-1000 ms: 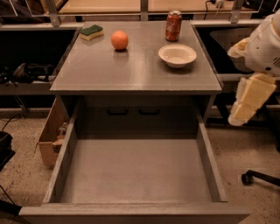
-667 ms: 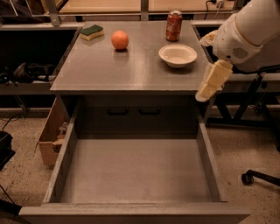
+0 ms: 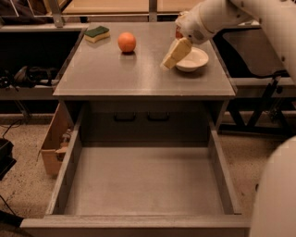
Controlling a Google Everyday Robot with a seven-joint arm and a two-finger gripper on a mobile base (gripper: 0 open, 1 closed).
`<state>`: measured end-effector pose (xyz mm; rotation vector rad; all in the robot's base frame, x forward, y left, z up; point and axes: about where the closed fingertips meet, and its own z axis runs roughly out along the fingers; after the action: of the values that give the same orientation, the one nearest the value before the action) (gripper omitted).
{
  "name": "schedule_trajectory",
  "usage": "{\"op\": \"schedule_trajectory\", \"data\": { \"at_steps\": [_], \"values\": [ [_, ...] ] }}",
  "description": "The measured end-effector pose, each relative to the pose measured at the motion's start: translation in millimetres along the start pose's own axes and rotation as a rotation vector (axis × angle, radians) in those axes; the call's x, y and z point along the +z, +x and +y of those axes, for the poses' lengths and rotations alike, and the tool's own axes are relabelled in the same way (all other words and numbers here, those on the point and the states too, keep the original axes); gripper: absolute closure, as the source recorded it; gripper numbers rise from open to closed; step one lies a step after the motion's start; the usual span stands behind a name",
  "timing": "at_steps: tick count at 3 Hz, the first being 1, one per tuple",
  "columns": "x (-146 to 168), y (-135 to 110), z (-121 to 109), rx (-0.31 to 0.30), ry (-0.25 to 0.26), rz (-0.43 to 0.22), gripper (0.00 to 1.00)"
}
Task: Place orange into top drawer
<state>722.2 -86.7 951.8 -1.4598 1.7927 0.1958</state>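
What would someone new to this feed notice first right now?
Probably the top drawer, pulled wide open across the lower half of the view. Next, the orange sitting toward the back of the cabinet top, near a green sponge. The claw hangs over the right side of that top, by the white bowl's left edge, apart from the orange.

Smooth white rounded arm (image 3: 222,14) w/ pale-yellow pincer (image 3: 167,62) over cabinet top (image 3: 129,76).
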Motion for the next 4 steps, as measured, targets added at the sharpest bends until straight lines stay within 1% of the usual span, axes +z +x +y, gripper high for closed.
{"op": "schedule_trajectory", "data": {
  "at_steps": [1,2,3,4],
  "values": [
    [63.9,-18.8,-51.2,0.121,0.064,0.004,0.00],
    [61.8,-20.6,-51.4,0.122,0.063,-0.001,0.00],
    [70.7,-18.5,-54.1,0.137,0.071,-0.011,0.00],
    [134.7,-30.3,-84.6,0.179,0.113,-0.090,0.00]
  ]
}}
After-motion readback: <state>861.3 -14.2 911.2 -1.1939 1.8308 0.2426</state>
